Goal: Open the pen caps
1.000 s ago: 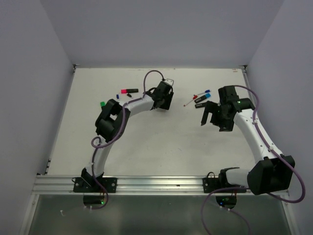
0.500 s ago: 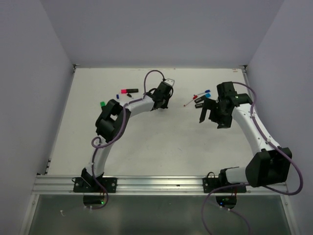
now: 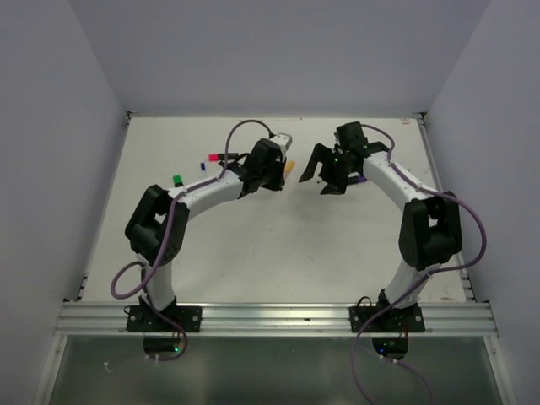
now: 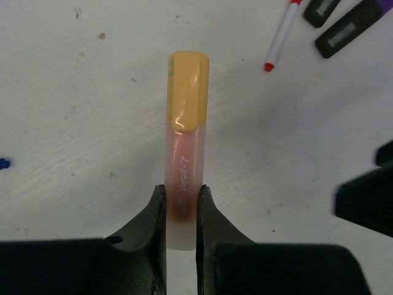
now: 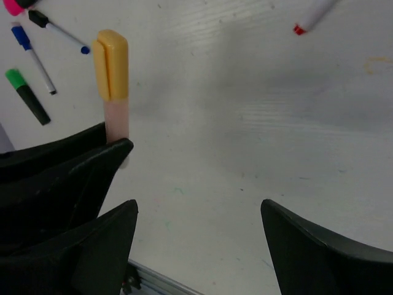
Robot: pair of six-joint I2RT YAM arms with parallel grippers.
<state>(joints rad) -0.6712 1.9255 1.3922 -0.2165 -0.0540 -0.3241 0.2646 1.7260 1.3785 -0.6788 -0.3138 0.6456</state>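
Note:
My left gripper (image 4: 182, 198) is shut on the lower end of a peach pen barrel (image 4: 183, 160). The pen's orange cap (image 4: 187, 89) points away from the jaws, over the table. From above, the left gripper (image 3: 281, 170) sits at mid-table with the orange cap (image 3: 289, 166) sticking out to the right. My right gripper (image 3: 314, 183) faces it from the right, open and empty. The right wrist view shows the orange cap (image 5: 112, 64) up and left of the right gripper (image 5: 199, 218), outside its wide jaws.
On the table's left side lie a green-capped pen (image 5: 27, 95), thin blue-tipped pens (image 5: 31, 52) and a pink marker (image 3: 221, 156). Near the right arm lie a white pen with a red tip (image 4: 280, 40) and black pen parts (image 4: 347, 34).
The left gripper has shut on the peach pen and lifted it toward the middle. The right arm has swung left and back to face it, its jaws a little narrower.

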